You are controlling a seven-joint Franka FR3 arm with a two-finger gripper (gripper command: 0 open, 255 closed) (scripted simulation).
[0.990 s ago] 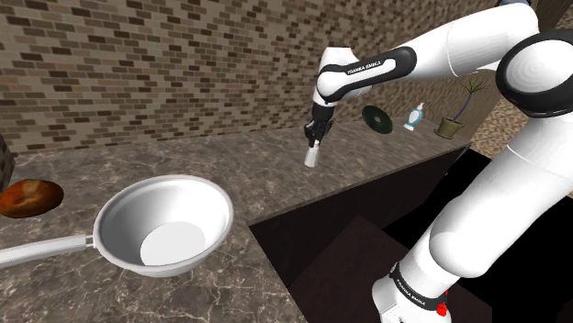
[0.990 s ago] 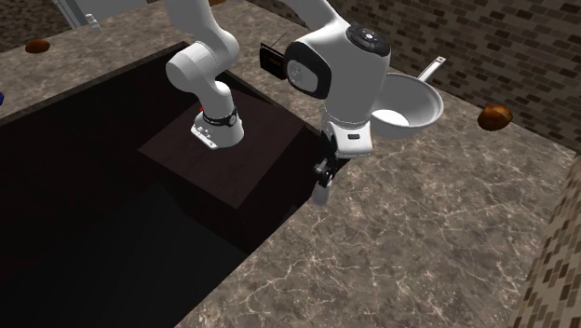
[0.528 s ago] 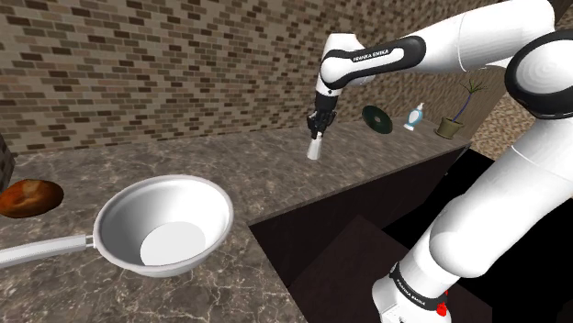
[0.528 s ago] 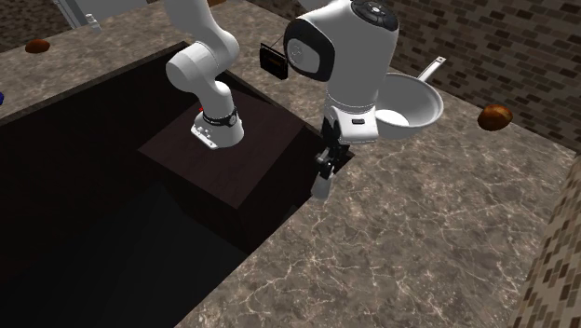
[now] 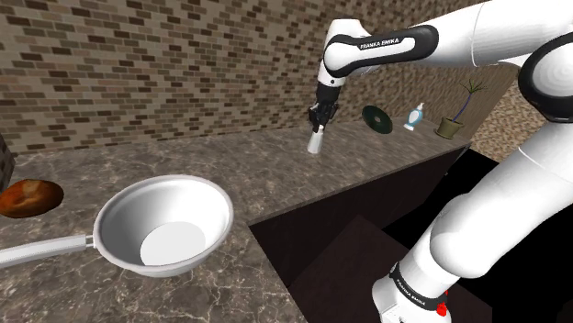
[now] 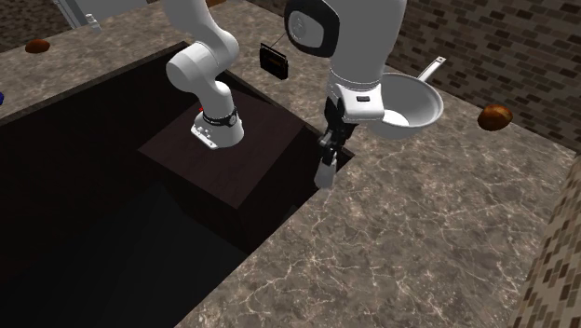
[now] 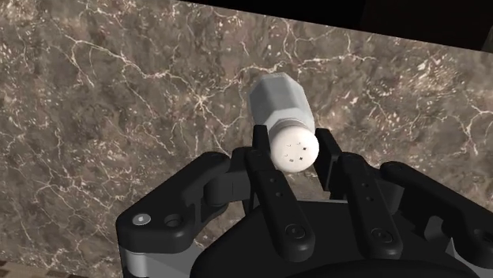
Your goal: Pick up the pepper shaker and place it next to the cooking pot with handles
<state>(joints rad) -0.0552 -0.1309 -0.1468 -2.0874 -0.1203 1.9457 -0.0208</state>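
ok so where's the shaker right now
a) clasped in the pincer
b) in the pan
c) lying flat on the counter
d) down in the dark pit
a: the wrist view shows the shaker clasped in the pincer, held over the marble counter and well away from the pan.

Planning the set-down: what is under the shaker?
Veined brown counter, seen all around the shaker clasped in the claw. The patch straight below is covered by the shaker itself.
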